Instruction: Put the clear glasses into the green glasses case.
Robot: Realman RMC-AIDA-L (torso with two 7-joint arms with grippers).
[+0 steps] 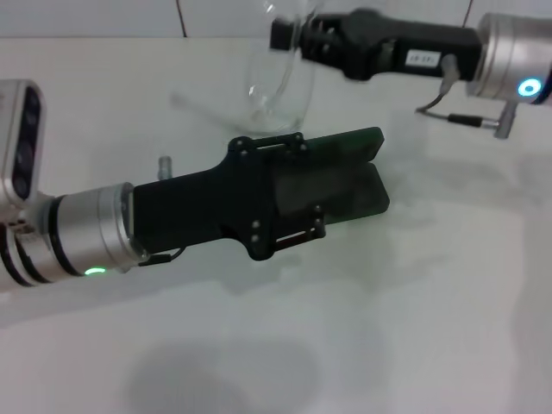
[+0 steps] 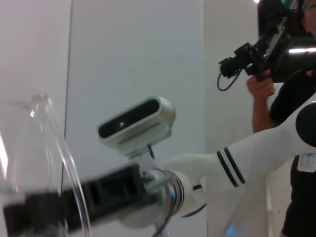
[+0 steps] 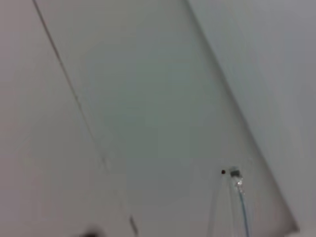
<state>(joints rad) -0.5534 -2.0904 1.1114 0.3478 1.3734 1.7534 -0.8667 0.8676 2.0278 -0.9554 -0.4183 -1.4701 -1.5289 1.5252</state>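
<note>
The green glasses case (image 1: 366,185) lies open in the middle of the white table, its lid (image 1: 349,138) raised on the far side. My left gripper (image 1: 309,185) reaches in from the left and straddles the case's near end, holding it and hiding much of it. The clear glasses (image 1: 278,86) hang in the air behind the case, above the table. My right gripper (image 1: 286,34) comes in from the upper right and is shut on their top edge. One clear arm (image 2: 69,163) shows in the left wrist view, and its tip (image 3: 236,174) in the right wrist view.
A small grey peg (image 1: 164,162) sticks out from my left arm. A tiled wall runs along the back. In the left wrist view, a person (image 2: 276,64) with a camera stands behind my right arm (image 2: 256,153).
</note>
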